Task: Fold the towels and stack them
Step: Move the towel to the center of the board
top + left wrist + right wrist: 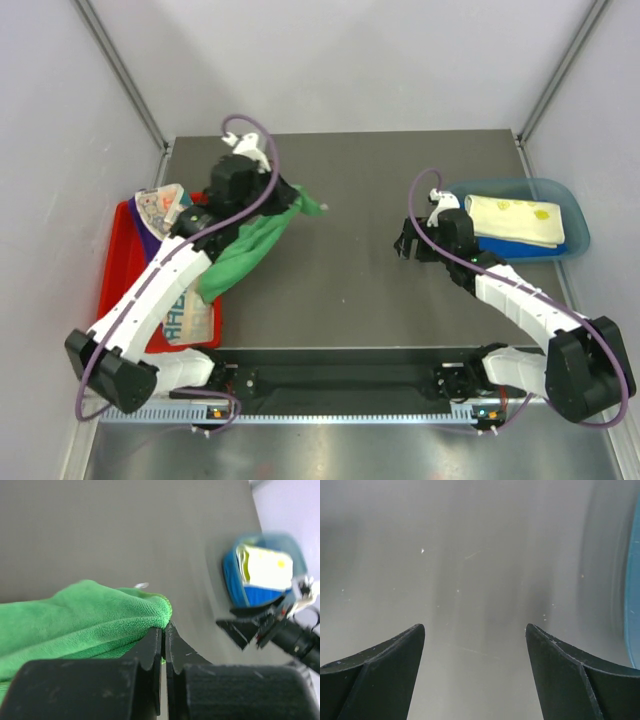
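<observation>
**SPREADING THE GREEN TOWEL FOR FOLDING**

Locate the green towel (pixel 245 250) at the left of the bench (pixel 360 300), pinched at one corner by the left jaws, clenched tight on the cloth. Note the rest of it trailing back beside the left arm (pixel 160 285) toward the red tray (pixel 115 270), with other towels (pixel 165 210) heaped there. Note also the right jaws, spread wide and holding nothing, over bare bench just beside the blue bin (pixel 578 240), with a pale yellow towel (pixel 515 220) folded inside.

Judged as the step in hand: drawing the cloth out to lie flat. Carry the held corner toward the middle, probably high enough to lift the tail free of the tray rim without snagging. Bring the right jaws across to a second corner before any fold.

Use the open centre between the arms. Stay off the tray at the left edge and the bin at the right.
</observation>
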Robot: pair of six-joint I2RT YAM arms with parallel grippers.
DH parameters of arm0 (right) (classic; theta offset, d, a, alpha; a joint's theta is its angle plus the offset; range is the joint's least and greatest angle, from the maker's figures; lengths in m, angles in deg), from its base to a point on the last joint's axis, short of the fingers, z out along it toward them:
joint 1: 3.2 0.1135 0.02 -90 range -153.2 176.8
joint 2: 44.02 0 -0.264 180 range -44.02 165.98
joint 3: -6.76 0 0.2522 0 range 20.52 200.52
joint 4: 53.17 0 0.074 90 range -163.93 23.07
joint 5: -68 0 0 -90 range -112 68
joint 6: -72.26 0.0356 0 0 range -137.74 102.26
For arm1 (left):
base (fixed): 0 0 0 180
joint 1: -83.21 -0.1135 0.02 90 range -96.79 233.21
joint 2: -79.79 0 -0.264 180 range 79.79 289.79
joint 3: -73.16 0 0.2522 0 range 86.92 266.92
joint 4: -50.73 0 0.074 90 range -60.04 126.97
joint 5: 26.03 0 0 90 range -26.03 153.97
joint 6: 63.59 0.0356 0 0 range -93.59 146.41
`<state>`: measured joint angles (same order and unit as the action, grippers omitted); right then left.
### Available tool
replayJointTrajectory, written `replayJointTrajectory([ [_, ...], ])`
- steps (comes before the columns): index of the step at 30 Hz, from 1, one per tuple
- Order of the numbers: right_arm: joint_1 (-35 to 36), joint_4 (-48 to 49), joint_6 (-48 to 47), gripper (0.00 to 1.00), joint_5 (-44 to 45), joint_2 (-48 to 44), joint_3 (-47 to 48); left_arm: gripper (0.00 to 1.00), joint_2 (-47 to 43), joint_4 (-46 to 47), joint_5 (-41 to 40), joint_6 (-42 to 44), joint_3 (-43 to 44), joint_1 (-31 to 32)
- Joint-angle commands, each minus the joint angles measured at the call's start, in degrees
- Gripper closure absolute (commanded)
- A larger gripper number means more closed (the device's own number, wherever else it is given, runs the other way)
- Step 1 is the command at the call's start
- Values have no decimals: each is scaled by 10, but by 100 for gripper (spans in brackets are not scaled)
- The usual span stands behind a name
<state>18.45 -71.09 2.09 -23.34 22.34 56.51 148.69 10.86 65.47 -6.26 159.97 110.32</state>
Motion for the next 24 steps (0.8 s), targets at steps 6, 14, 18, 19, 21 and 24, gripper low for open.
replayJointTrajectory([
  [6,6,-3,20,17,56,-27,11,100,91,132,-61,-33,-63,174],
  [14,-12,-24,35,15,93,-47,2,100,155,256,-50,-88,-174,323],
  [18,-14,-23,37,15,87,-45,4,98,172,293,-36,-107,-210,379],
  [19,-14,-23,37,15,86,-44,4,90,177,294,-36,-110,-220,388],
  [21,-14,-19,40,15,79,-40,4,82,175,292,-42,-113,-228,398],
  [24,-13,-12,51,16,64,-34,-4,62,144,264,-100,-101,-235,398],
])
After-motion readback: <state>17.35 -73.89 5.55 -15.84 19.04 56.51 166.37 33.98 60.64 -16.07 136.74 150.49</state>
